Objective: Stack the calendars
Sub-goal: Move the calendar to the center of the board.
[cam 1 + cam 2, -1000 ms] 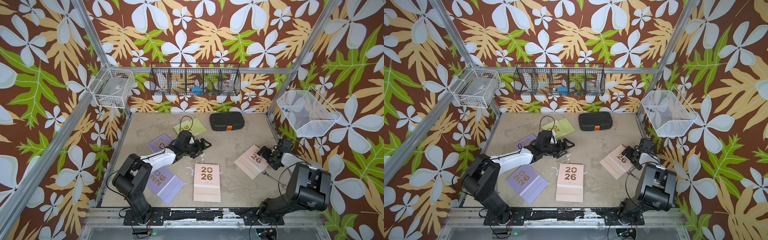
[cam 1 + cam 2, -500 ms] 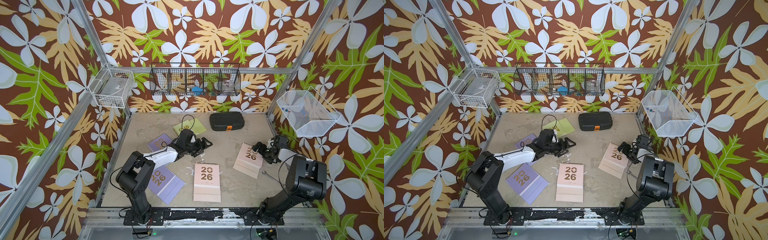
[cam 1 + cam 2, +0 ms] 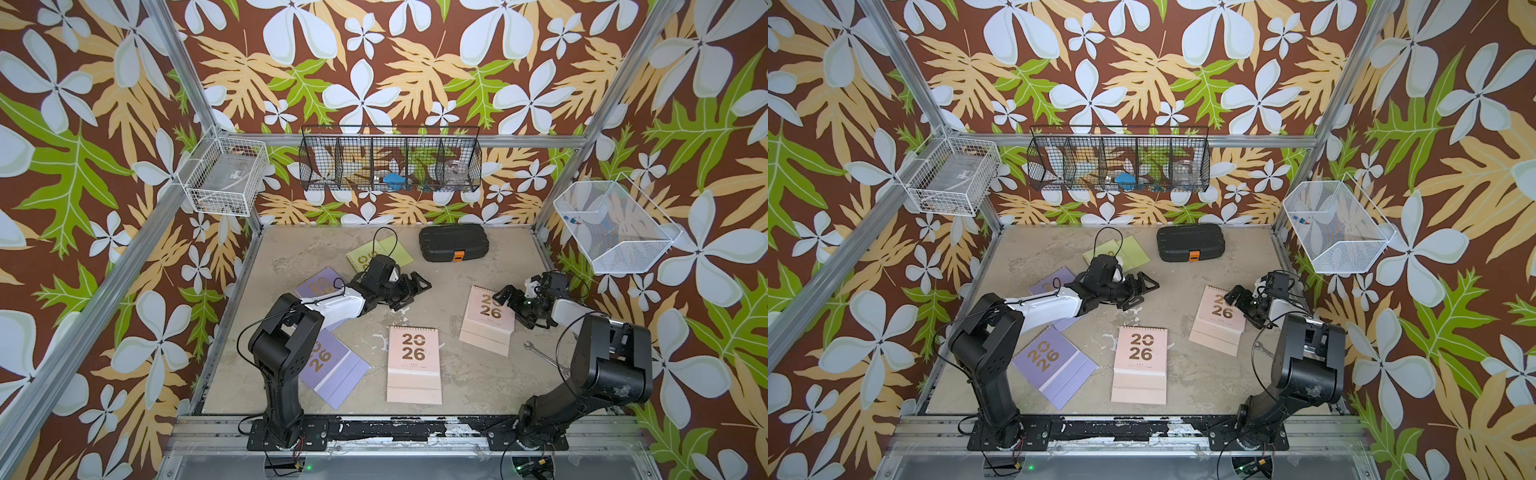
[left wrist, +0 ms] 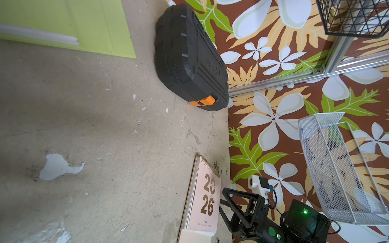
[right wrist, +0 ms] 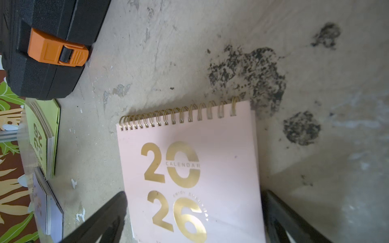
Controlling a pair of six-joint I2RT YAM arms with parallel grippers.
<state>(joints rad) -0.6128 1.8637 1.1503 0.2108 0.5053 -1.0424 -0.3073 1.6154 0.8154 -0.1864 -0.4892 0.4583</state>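
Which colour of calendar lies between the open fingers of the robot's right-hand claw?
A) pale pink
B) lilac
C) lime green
A: in the right wrist view, the pale pink calendar lies flat on the table between the spread fingers of the right gripper.

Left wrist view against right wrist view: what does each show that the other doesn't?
Left wrist only: white mesh basket and a corner of the black wire basket. Right wrist only: lilac calendar and dark floor stains. Both: black case, green calendar, pink calendar and the open right gripper by it.
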